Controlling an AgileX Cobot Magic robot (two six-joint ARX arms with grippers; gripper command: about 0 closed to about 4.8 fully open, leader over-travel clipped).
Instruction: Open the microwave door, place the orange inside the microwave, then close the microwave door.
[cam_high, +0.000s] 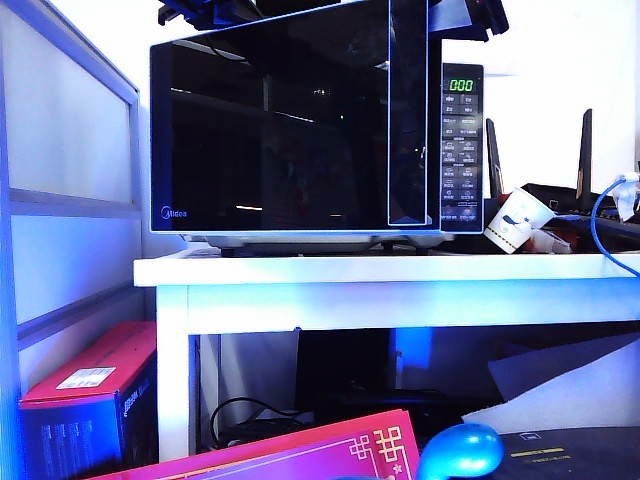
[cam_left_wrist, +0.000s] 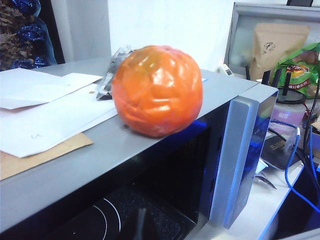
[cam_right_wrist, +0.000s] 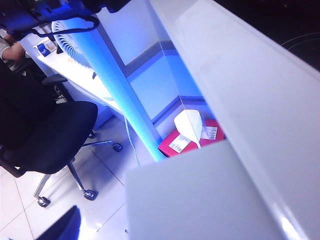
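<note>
Left wrist view shows the orange (cam_left_wrist: 157, 90) resting on the microwave (cam_left_wrist: 125, 150) roof near its front edge, beside loose papers (cam_left_wrist: 45, 107); the door (cam_left_wrist: 240, 160) looks slightly ajar there and in the exterior view. I can't see either claw, so I cannot tell whether the left claw or the right claw is spread or closed. My worry: a nudge could roll the orange off the roof, and reaching blind for the door risks a missed grasp.
</note>
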